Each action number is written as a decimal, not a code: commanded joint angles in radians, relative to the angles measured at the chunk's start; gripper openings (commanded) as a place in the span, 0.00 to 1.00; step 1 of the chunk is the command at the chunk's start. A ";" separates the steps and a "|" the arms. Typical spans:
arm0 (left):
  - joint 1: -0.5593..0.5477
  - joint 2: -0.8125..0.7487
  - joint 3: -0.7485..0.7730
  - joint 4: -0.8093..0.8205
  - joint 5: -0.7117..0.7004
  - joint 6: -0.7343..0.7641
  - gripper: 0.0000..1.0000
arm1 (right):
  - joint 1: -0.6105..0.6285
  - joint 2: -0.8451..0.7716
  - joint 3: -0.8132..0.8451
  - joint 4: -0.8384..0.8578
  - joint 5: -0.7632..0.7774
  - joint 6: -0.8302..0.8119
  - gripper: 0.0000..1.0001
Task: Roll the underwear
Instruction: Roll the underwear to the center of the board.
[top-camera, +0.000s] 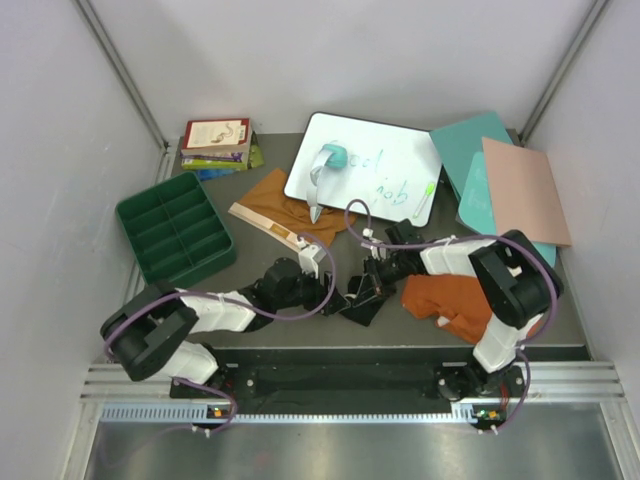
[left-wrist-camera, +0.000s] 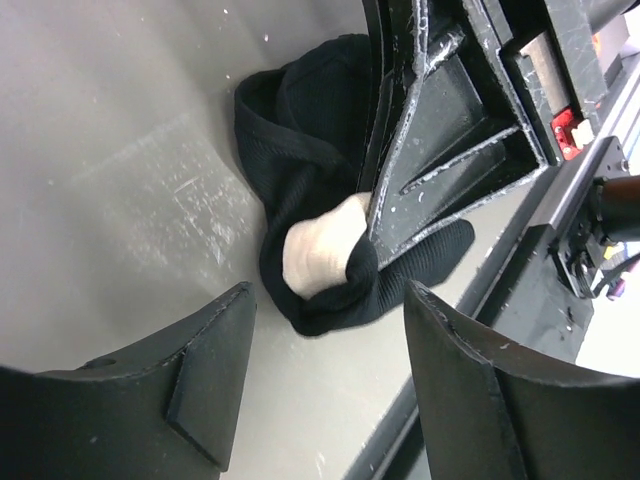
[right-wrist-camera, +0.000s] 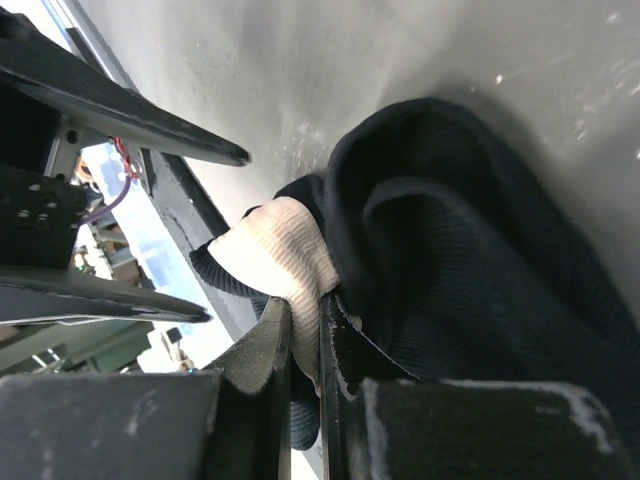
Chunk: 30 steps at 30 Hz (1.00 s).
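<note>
The black underwear (left-wrist-camera: 305, 150) lies bunched on the grey table near the front edge, its cream waistband (left-wrist-camera: 322, 252) rolled at one end. My right gripper (right-wrist-camera: 305, 330) is shut on that waistband (right-wrist-camera: 280, 245), with black cloth (right-wrist-camera: 470, 260) beside it. My left gripper (left-wrist-camera: 330, 350) is open and empty, just short of the bundle. In the top view both grippers meet over the black underwear (top-camera: 362, 305): the left gripper (top-camera: 335, 290), the right gripper (top-camera: 372, 285). The mustard-tan underwear (top-camera: 285, 205) lies behind them. The rust-orange underwear (top-camera: 450, 300) lies under the right arm.
A green compartment tray (top-camera: 175, 228) stands at the left. A whiteboard (top-camera: 365, 165) with a teal object on it lies at the back. Teal and pink boards (top-camera: 520, 190) are stacked at the back right. Books (top-camera: 215, 145) sit at the back left.
</note>
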 joint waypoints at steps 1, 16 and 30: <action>-0.005 0.065 0.008 0.168 -0.008 0.025 0.63 | -0.018 0.051 0.040 -0.016 0.015 -0.051 0.00; -0.005 0.235 0.026 0.316 -0.013 -0.009 0.36 | -0.024 0.086 0.089 -0.082 0.047 -0.094 0.08; -0.005 0.283 0.106 0.098 0.012 -0.012 0.00 | -0.036 -0.323 0.034 -0.178 0.343 0.016 0.73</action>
